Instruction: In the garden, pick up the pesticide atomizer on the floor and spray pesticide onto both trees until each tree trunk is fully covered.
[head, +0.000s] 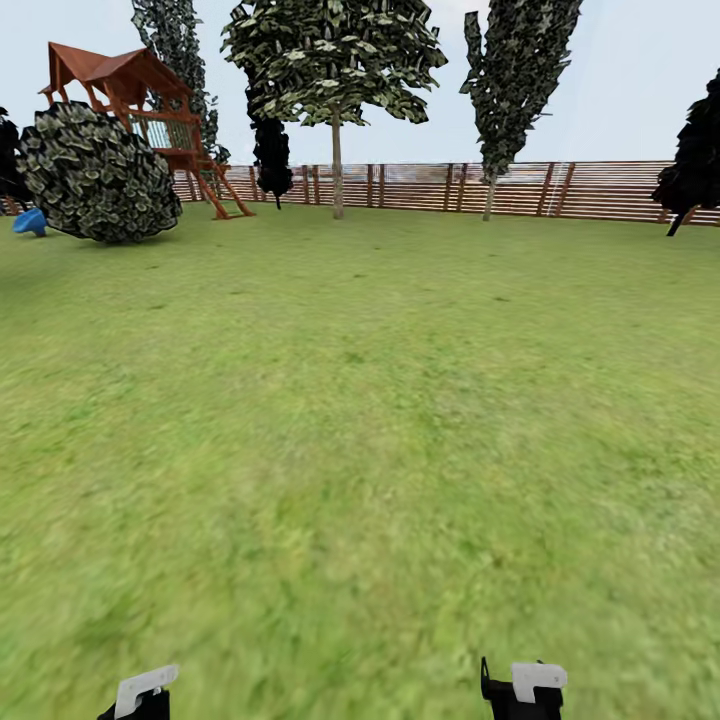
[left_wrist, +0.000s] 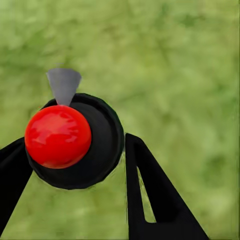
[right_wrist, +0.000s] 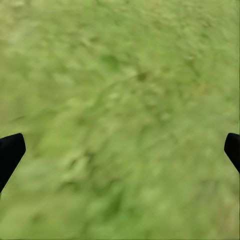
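Note:
The pesticide atomizer (left_wrist: 97, 140), a round black body with a red ball and a grey nozzle tip, sits between the black fingers of my left gripper (left_wrist: 75, 157), which is shut on it above the grass. My right gripper (right_wrist: 120, 150) is open over bare lawn, with nothing between its fingertips. Both grippers peek in at the head view's bottom edge, left (head: 140, 698) and right (head: 525, 690). Two trees stand far off by the fence: one with a broad crown and a straight tree trunk (head: 337, 170), and a narrower one (head: 490, 190) to its right.
Open green lawn (head: 360, 420) stretches ahead to a reddish slat fence (head: 600, 190). At the far left are a wooden play tower (head: 140, 100), a large round bush (head: 95, 175) and a blue object (head: 30, 222). Dark trees stand at the back (head: 272, 155) and far right (head: 695, 150).

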